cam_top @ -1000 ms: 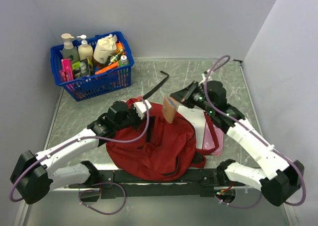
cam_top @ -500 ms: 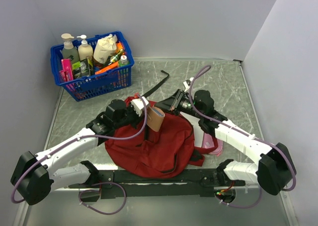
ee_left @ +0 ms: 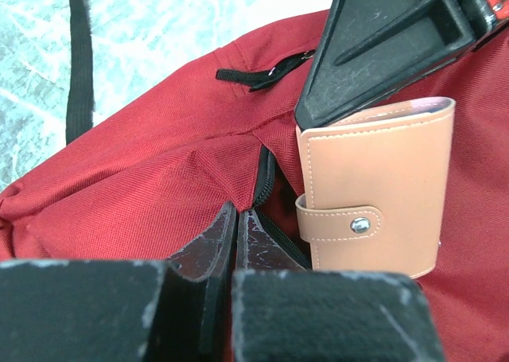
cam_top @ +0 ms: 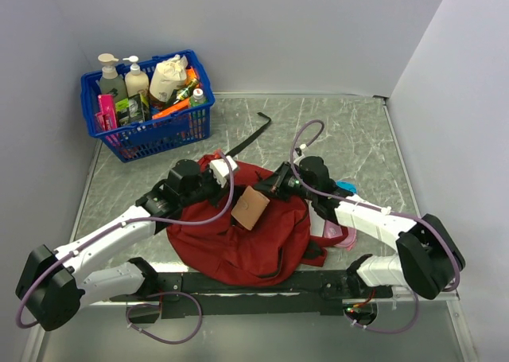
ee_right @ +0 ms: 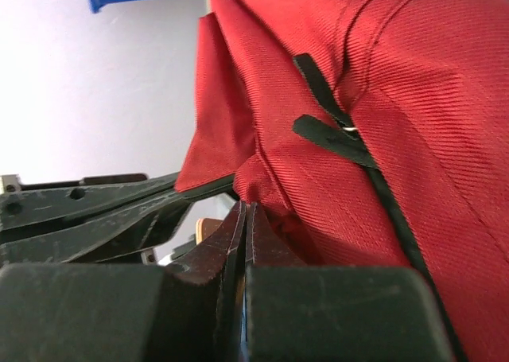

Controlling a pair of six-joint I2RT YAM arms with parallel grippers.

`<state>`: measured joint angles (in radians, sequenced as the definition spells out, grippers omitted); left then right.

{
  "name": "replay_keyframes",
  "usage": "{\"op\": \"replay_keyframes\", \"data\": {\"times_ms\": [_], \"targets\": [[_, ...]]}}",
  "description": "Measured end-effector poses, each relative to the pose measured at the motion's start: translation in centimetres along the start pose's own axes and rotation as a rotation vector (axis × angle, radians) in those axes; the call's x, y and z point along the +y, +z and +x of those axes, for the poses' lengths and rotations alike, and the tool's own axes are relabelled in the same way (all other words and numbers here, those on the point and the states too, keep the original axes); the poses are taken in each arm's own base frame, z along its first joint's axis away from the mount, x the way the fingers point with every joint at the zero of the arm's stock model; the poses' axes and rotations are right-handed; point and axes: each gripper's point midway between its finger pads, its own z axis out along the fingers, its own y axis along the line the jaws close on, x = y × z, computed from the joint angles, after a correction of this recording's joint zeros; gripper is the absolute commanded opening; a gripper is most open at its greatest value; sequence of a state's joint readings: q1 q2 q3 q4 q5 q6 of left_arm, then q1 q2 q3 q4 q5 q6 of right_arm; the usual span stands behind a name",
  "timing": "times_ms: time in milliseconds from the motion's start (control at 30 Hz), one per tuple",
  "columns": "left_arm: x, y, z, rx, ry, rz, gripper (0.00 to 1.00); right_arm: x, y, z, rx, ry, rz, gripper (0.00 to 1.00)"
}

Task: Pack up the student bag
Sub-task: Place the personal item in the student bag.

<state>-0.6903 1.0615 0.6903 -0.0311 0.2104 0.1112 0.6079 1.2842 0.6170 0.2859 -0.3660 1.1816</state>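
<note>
The student bag [cam_top: 238, 239], dark red with black zippers, lies between the two arms at the near side of the table. My left gripper [cam_top: 237, 184] is shut on the fabric edge beside the open zipper [ee_left: 262, 179], holding it up; its jaws [ee_left: 236, 212] are pressed together. My right gripper [cam_top: 268, 194] is shut on a tan snap wallet [cam_top: 250, 208], which hangs at the mouth of the bag. In the left wrist view the wallet [ee_left: 374, 195] sits just right of my fingertips. The right wrist view shows red bag cloth [ee_right: 358, 99] and a sliver of wallet [ee_right: 203, 227].
A blue basket [cam_top: 151, 131] full of bottles stands at the back left. A loose black strap [cam_top: 251, 134] trails behind the bag. Pink and white flat folders [cam_top: 340, 223] lie under the right arm, with a small blue item [cam_top: 347, 187] beside it. Walls close three sides.
The right gripper has carried the wallet left and down from higher above the bag to the bag's opening. The left gripper has stayed put on the bag's edge.
</note>
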Motion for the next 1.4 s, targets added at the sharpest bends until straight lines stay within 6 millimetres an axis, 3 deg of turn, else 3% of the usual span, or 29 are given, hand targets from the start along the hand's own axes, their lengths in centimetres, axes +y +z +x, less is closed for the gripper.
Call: {"op": "replay_keyframes", "data": {"times_ms": [233, 633, 933, 1100, 1133, 1167, 1267, 1400], "targets": [[-0.3, 0.0, 0.0, -0.001, 0.009, 0.015, 0.01, -0.7, -0.2, -0.6, -0.03, -0.042, 0.033, 0.0], [-1.9, 0.2, -0.1, -0.004, 0.082, 0.076, 0.01, -2.4, -1.4, -3.6, -0.055, -0.045, 0.03, 0.0], [-2.6, 0.4, 0.6, 0.024, 0.099, 0.09, 0.01, -3.1, 0.6, -2.8, -0.03, -0.013, 0.056, 0.0], [-2.3, 0.5, 1.0, 0.041, 0.096, 0.073, 0.01, -1.1, 2.1, -2.7, -0.027, 0.004, 0.04, 0.0], [-2.2, 0.5, 1.0, 0.042, 0.096, 0.07, 0.01, -0.5, 2.3, -2.8, -0.025, 0.006, 0.032, 0.09], [-2.2, 0.5, 1.0, 0.043, 0.096, 0.067, 0.01, -0.2, 2.4, -2.9, -0.022, 0.002, 0.028, 0.36], [-2.2, 0.6, 1.0, 0.04, 0.095, 0.068, 0.01, 0.3, 2.6, -2.9, -0.019, -0.024, 0.026, 0.69], [-2.9, 0.6, 0.6, 0.025, 0.093, 0.096, 0.01, -0.1, 1.9, -2.9, -0.026, -0.069, 0.02, 0.79]]}}
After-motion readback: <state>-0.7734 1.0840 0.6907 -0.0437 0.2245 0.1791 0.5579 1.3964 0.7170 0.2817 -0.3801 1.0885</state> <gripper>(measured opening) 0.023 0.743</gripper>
